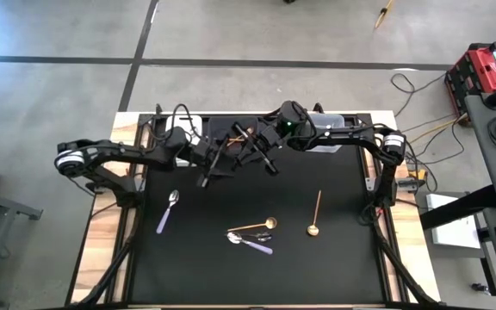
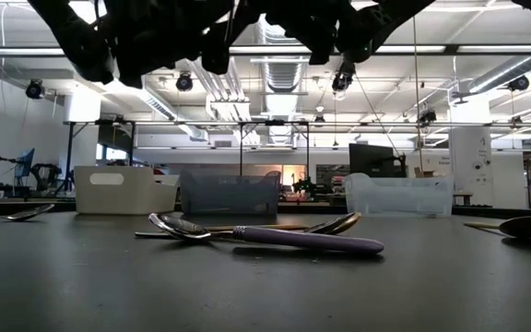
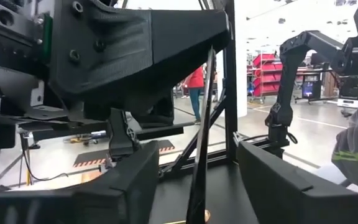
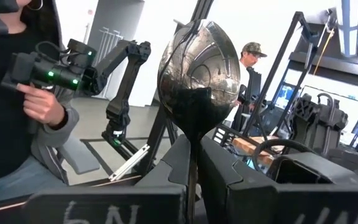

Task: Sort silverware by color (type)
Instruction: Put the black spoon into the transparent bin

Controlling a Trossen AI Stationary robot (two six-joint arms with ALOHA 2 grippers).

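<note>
My right hand (image 4: 191, 180) grips a dark spoon (image 4: 197, 81) upright above the dark bin (image 2: 229, 194); my left hand (image 3: 194, 186), beside it, is open around that same spoon's handle (image 3: 202, 124).

Far edge of tabletop (image 1: 334, 250): white bin (image 1: 192, 124), dark bin (image 1: 231, 131), clear bin (image 1: 334, 120) largely covered by both arms in high view; gold-coloured utensil visible in dark bin. Low view: bin walls hide insides; arms cut off by upper edge, claws out of frame. Dark spoon (image 4: 197, 68): handle hidden between right claw (image 4: 194, 180) fingers. Left claw (image 3: 194, 180): thin dark handle (image 3: 202, 137) between fingers, utensil's head cut off. Overlapping spoons (image 1: 252, 234) mid-tabletop: count unclear from above. Person (image 4: 17, 93) behind table partly cropped.
</note>
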